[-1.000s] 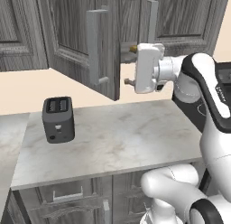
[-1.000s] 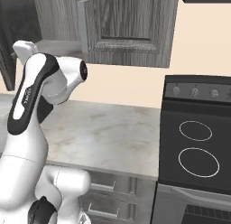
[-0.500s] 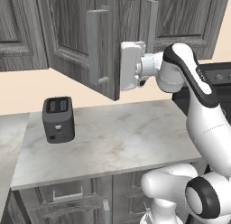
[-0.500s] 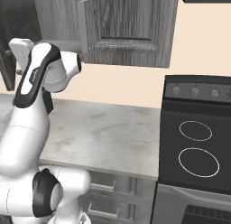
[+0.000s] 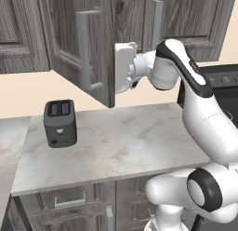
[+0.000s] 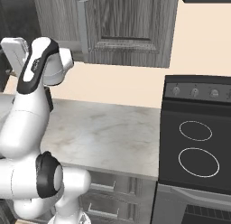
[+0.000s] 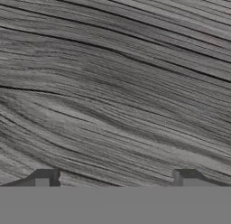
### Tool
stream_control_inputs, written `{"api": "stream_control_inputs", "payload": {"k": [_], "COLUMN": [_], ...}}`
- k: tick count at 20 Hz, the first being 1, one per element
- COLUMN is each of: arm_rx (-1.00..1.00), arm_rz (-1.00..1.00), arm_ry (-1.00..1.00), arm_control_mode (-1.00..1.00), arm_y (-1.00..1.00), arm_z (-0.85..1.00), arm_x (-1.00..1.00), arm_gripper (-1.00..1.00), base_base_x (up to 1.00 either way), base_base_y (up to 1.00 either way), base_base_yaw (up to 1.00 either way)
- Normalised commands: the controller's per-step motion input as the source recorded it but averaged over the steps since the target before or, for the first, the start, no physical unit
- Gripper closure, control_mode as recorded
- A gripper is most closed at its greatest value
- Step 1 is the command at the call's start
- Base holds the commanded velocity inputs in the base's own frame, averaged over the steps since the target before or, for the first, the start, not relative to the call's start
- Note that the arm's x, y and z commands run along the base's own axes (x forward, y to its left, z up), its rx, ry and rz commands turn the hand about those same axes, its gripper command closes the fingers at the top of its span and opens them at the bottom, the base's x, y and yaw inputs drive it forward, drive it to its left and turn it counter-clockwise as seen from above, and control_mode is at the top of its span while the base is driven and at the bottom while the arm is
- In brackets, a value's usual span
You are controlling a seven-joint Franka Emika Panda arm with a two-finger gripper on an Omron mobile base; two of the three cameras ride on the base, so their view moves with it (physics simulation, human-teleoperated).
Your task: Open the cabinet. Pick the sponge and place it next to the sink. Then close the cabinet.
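Note:
The cabinet (image 5: 186, 20) is dark grey wood grain. Its left door (image 5: 65, 44) stands swung out over the counter, silver bar handle (image 5: 84, 53) facing outward. My gripper (image 5: 117, 69) sits at that door's free edge, on its inner side, its fingers hidden behind the door. In the hand view my gripper (image 7: 115, 178) is open, the two fingertips (image 7: 43, 177) wide apart and close to the wood-grain panel (image 7: 117, 83), nothing between them. The right door's handle (image 5: 156, 20) is beside my forearm. The sponge and the sink are out of view.
A black toaster (image 5: 59, 123) stands on the marble counter (image 5: 121, 146) at the left. A black stove (image 6: 198, 146) adjoins the counter on the right. Low cabinets with horizontal handles (image 5: 69, 204) run under the counter. My elbow (image 6: 43, 60) is in front of the counter.
My hand has slid left, from beside the right door to the open left door's edge, while the elbow swung out. The opening of the jaws is unchanged.

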Motion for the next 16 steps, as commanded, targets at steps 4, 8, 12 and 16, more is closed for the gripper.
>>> {"api": "stream_control_inputs", "payload": {"k": [4, 8, 12, 16], "arm_rx": [0.00, 0.00, 0.00, 0.00], "arm_rz": [0.17, 0.14, 0.10, 0.08], "arm_ry": [0.00, 0.00, -0.04, -0.03], "arm_control_mode": [-1.00, -1.00, -1.00, -1.00], "arm_y": [0.48, 0.57, 0.66, 0.68], "arm_z": [0.00, 0.00, 0.00, 0.00], "arm_x": [-0.31, -0.25, -0.28, -0.30], "arm_gripper": [-1.00, -1.00, -1.00, -1.00], "base_base_x": [0.00, 0.00, 0.00, 0.00], "base_base_y": [0.00, 0.00, 0.00, 0.00], "base_base_yaw": [0.00, 0.00, 0.00, 0.00]}}
